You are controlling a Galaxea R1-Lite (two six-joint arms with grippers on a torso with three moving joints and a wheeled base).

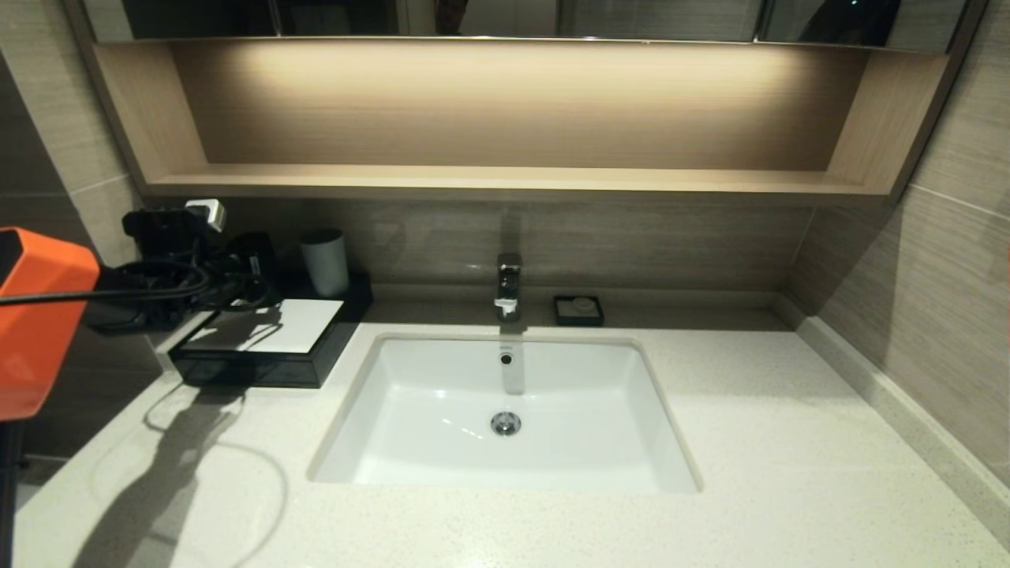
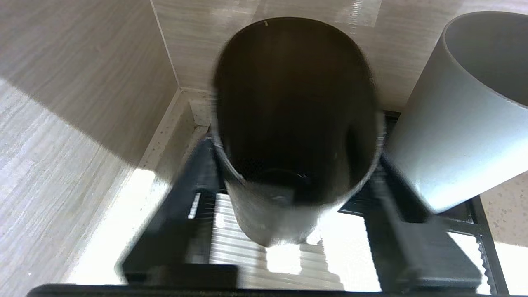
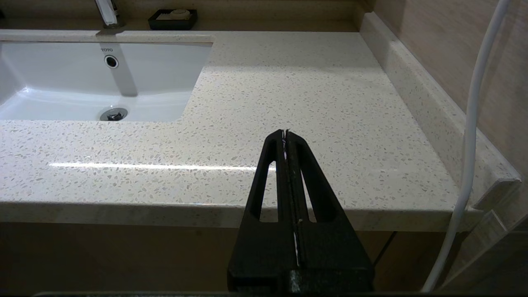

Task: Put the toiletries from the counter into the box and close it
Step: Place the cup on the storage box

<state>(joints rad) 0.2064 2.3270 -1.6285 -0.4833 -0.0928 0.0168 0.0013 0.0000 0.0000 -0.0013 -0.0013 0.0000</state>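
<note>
No toiletries but a bar of soap in the black dish show on the counter (image 1: pixel 789 442) or in any view. The black box (image 1: pixel 252 367) stands at the back left with its white top panel (image 1: pixel 272 325); its front looks shut. My left gripper (image 1: pixel 241 272) reaches over the box's back part and stands around the tall dark cup (image 2: pixel 288 103), which rests there above the white panel (image 2: pixel 354 247). Whether the gripper presses the cup is blurred. My right gripper (image 3: pixel 285 133) is shut and empty, low at the counter's front edge to the right of the sink.
A white cup (image 1: pixel 325 260) stands on the box right beside the dark one. The sink (image 1: pixel 505 410), faucet (image 1: pixel 508 284) and black soap dish (image 1: pixel 578 310) fill the middle. Walls close in at the left corner and the right side.
</note>
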